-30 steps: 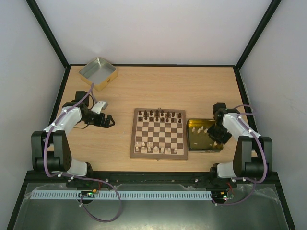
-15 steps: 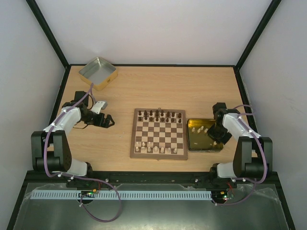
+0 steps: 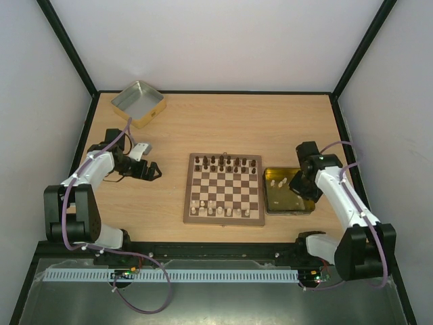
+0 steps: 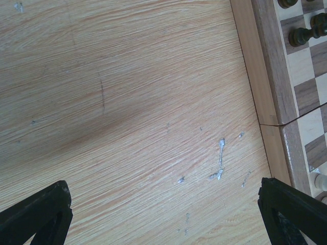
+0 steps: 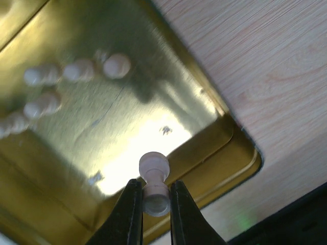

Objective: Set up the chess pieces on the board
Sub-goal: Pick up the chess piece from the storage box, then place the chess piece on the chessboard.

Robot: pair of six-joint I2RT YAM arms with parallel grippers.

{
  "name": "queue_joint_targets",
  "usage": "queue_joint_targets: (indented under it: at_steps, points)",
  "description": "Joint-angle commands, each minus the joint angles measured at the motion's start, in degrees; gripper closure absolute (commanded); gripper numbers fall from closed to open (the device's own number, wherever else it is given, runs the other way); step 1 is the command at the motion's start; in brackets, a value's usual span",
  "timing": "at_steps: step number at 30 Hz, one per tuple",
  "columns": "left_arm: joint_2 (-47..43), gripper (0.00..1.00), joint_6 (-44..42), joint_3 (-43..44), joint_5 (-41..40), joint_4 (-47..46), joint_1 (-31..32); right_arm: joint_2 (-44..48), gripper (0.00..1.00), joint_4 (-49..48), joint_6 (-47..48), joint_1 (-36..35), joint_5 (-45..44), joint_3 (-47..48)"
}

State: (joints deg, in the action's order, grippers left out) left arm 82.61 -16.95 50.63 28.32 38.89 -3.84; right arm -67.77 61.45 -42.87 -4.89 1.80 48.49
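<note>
Right gripper (image 5: 153, 204), lower centre, tight around a cream chess piece (image 5: 153, 171) above the tray (image 5: 127, 117); left gripper (image 4: 163, 217) spread wide.

Overhead camera is taking in the whole table (image 3: 223, 122); wrist cameras are peering close at its board (image 4: 270, 71) and gold tin (image 5: 76, 127).

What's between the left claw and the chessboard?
Nothing but bare wooden table; the left wrist view shows it between the open left claw and the board.
</note>
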Motion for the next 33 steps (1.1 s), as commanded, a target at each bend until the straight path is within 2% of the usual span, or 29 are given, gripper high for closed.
queue_joint_targets:
  at_steps: [1,8,13,16,23,33]
  points:
    - [0.27,0.01,-0.8,1.41,0.97,1.45,-0.29,3.38,0.95,7.32,-3.21,-5.92,1.89,2.8]
    - [0.6,0.01,-0.72,1.49,0.94,1.41,-0.29,6.61,0.96,8.55,-13.51,-21.98,6.54,3.62]
    - [0.91,0.01,-0.72,1.58,0.84,1.45,-0.29,2.95,0.96,4.95,-20.12,-33.79,6.37,4.46]
    - [0.68,0.01,-0.55,1.49,0.65,1.36,-0.3,-0.07,0.96,1.68,-22.02,-38.38,6.72,4.32]
    - [0.4,0.01,-0.32,1.42,0.42,1.23,-0.34,-4.56,0.95,-3.71,-21.75,-40.89,7.95,1.87]
    - [0.45,0.01,-0.28,1.4,0.42,1.18,-0.38,-7.72,0.95,-4.89,-19.86,-40.96,8.04,0.33]
